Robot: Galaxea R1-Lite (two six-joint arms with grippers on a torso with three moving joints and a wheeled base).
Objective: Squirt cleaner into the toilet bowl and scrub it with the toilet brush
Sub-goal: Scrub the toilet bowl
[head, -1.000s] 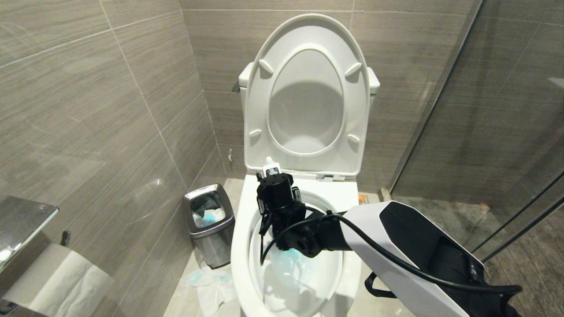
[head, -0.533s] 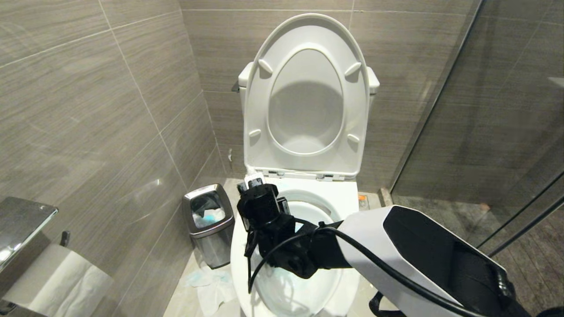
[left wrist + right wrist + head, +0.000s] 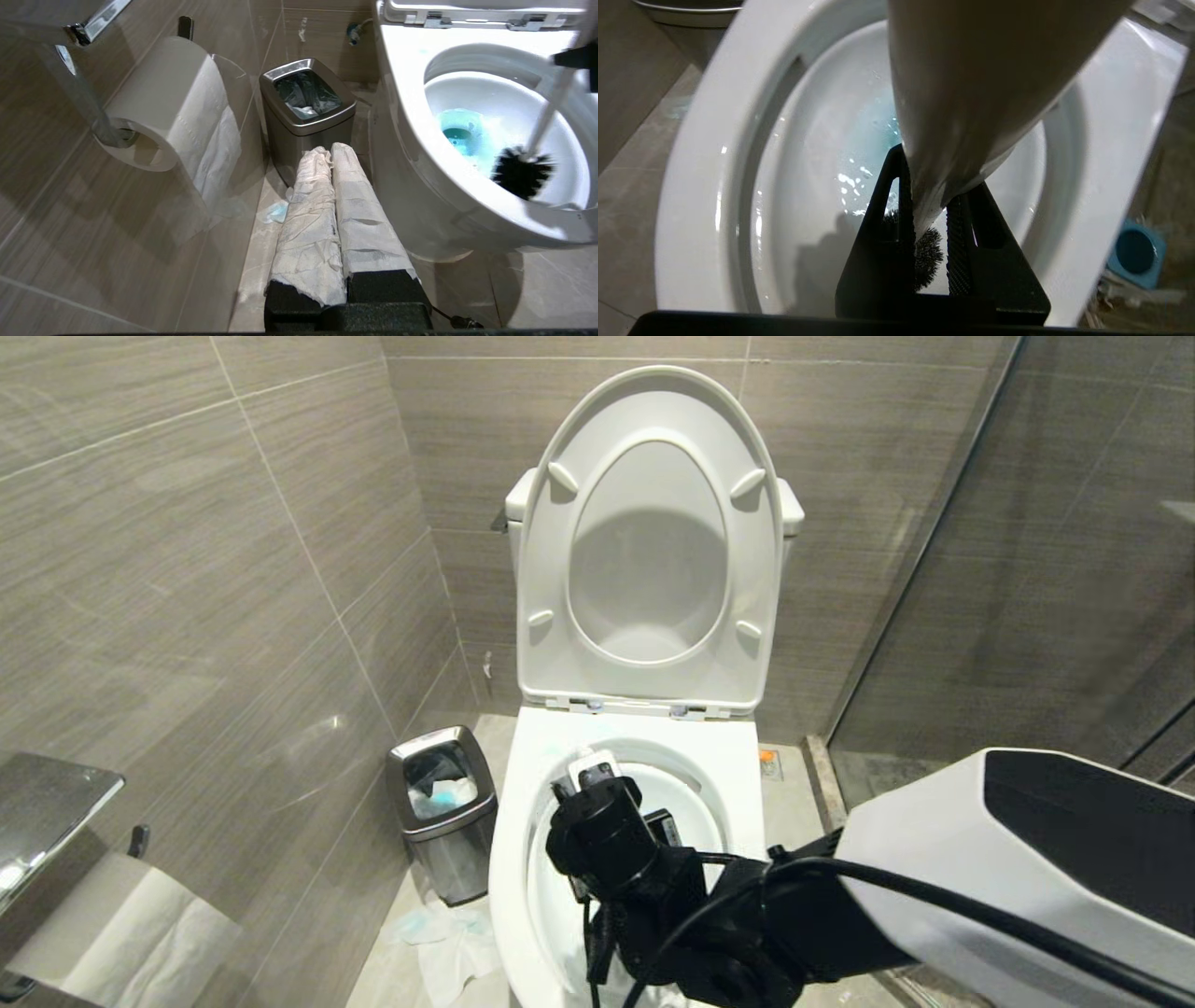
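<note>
The toilet bowl (image 3: 509,859) stands in front of me with its seat and lid raised. Turquoise cleaner (image 3: 455,133) tints the water at the bottom and leaves a pale blue film (image 3: 878,126) on the porcelain. My right arm (image 3: 607,840) reaches down over the bowl. Its right gripper (image 3: 934,177) is shut on the white handle (image 3: 980,70) of the toilet brush. The black bristle head (image 3: 521,170) is against the inner wall near the bowl's front, beside the water. My left gripper (image 3: 327,149), its fingers wrapped in white paper, is shut and empty, low beside the bowl.
A steel waste bin (image 3: 443,803) stands left of the bowl, with crumpled tissue (image 3: 448,943) on the floor next to it. A toilet paper roll (image 3: 140,933) hangs on the left wall. A glass partition (image 3: 1027,569) closes the right side. The blue holder (image 3: 1134,252) stands right of the bowl.
My right arm swung to the bowl's left rim, then back to the middle, nearer to me, carrying the brush with it. The left gripper has not moved.
</note>
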